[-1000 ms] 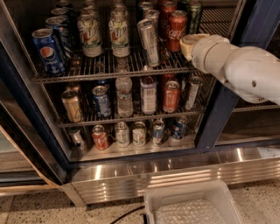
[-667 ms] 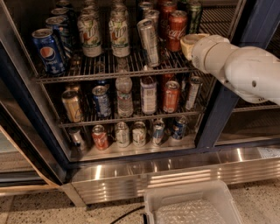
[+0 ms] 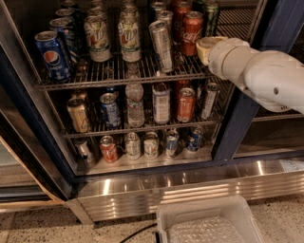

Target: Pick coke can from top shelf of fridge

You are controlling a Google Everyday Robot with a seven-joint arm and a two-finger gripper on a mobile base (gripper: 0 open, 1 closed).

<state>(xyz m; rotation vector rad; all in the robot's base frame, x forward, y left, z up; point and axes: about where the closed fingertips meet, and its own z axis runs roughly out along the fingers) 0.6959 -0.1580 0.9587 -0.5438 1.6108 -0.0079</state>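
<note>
The coke can [image 3: 192, 34] stands upright, long axis vertical, at the right end of the top shelf [image 3: 118, 76] of the fridge [image 3: 233, 127], set a little back from the front rail with its white script facing outward. The claw [image 3: 205, 47] sits at the end of the white arm [image 3: 266, 76], which enters from the right in front of the dark blue frame. It is level with the lower half of the can and just to the can's right, close enough that contact cannot be ruled out. The can therefore lies to the left of the claw and slightly deeper into the fridge. Whether the claw is released or clenched cannot be told from this view, as its tip is presented end-on and partly merges with the wrist. Obstructions noted: a slim silver can [image 3: 161, 45] leans at a tilt just to the left of the coke can, another red can [image 3: 180, 14] stands close behind it, and a dark can [image 3: 211, 16] stands behind and to the right. In the inspector's judgement, clearance on either side is tight, so a sideways closing risks nudging the tilted silver can. Two green-and-white cans [image 3: 113, 39] and a Pepsi can [image 3: 52, 56] stand further left, well apart from the work area.
</note>
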